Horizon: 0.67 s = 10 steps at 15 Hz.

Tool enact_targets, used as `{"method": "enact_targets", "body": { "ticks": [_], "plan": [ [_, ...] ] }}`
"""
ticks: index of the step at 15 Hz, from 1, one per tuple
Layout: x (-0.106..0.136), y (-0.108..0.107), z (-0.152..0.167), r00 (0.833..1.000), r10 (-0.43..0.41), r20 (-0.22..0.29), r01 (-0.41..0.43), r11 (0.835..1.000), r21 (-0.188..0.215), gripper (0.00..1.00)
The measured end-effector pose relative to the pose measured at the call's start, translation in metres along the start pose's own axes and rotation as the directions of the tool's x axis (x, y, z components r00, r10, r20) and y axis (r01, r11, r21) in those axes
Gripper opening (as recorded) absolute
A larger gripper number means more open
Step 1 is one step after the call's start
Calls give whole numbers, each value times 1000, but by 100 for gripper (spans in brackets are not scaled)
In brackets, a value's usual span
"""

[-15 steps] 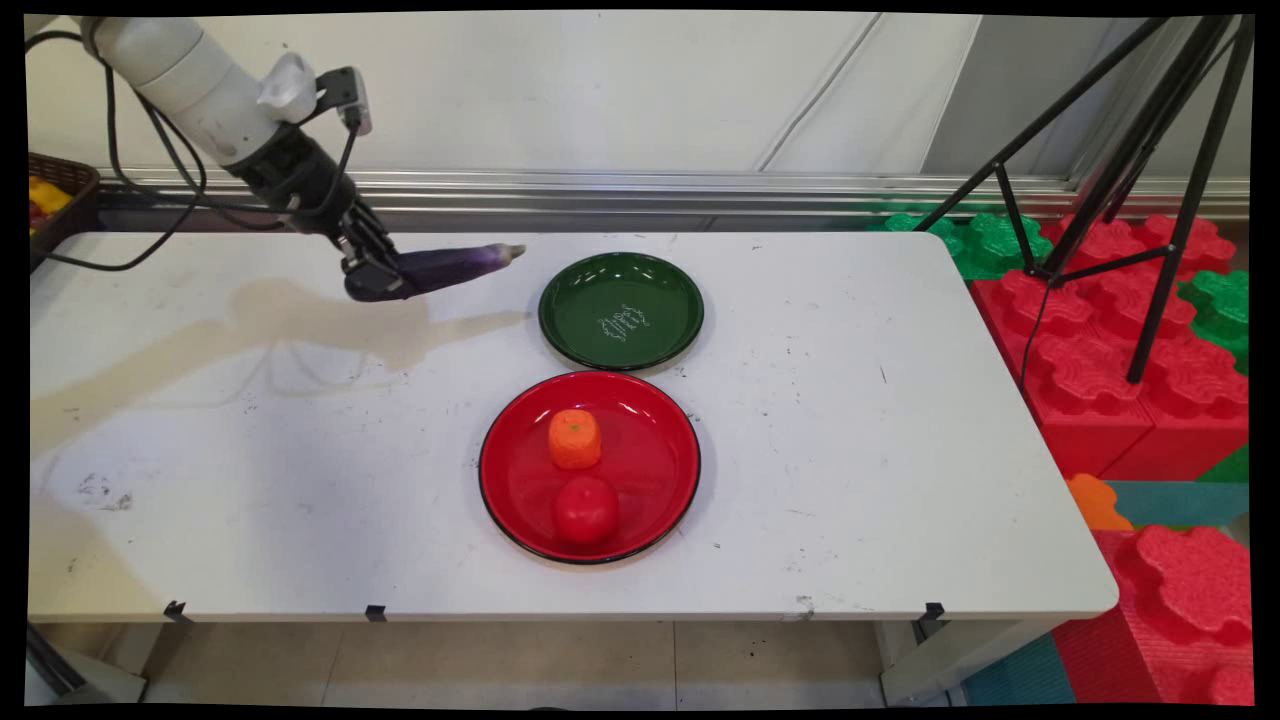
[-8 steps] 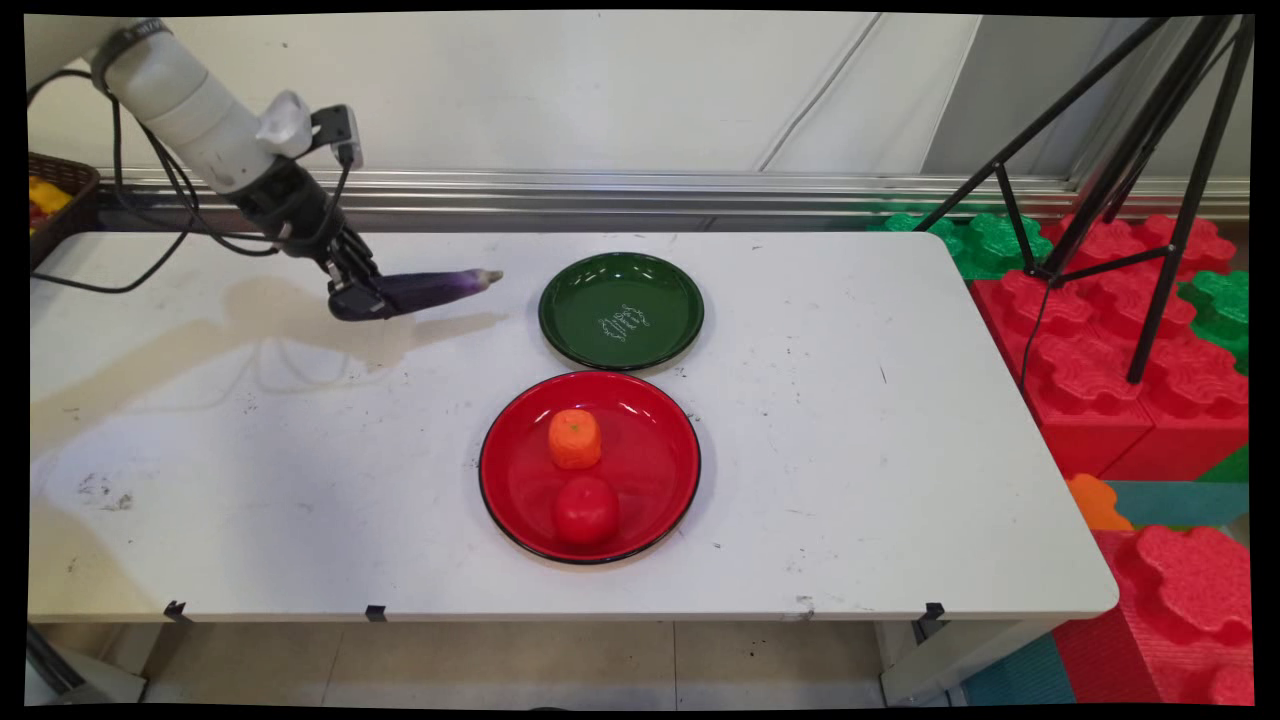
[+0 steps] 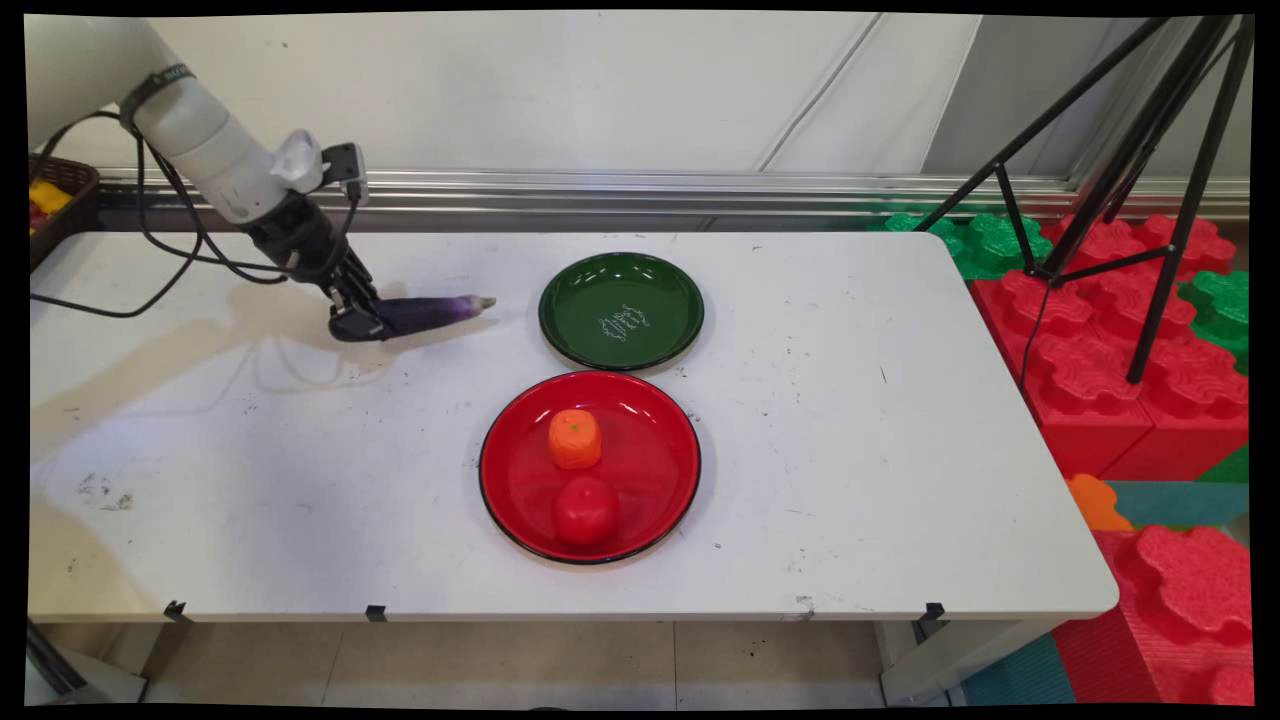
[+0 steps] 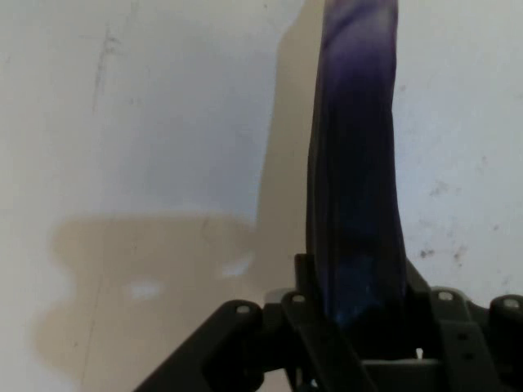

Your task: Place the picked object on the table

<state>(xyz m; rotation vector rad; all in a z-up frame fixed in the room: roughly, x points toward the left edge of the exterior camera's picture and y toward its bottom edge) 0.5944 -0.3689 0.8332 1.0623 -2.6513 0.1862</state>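
gripping purple eggplant [image 3: 428,312] by thick end, gripper [image 3: 352,322] jaws clenched on it, low over white table [image 3: 850,420] at far left. green plate [image 3: 621,310] near stem tip. nearer the camera, red plate [image 3: 650,475] with orange [image 3: 575,438], tomato [image 3: 586,510].

The gripper [image 3: 352,318] has carried the eggplant [image 3: 425,312] left and down toward the table [image 3: 900,450]
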Motion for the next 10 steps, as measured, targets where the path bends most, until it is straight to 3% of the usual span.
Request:
{"method": "enact_targets", "body": {
  "ticks": [4,5,10],
  "plan": [
    [-5,-5,13,1000,-6,9,6,1000,-2,0],
    [-5,-6,16,1000,-10,8,10,1000,-2,100],
    [-4,-9,20,1000,-17,-4,17,1000,-2,100]
  ]
}}
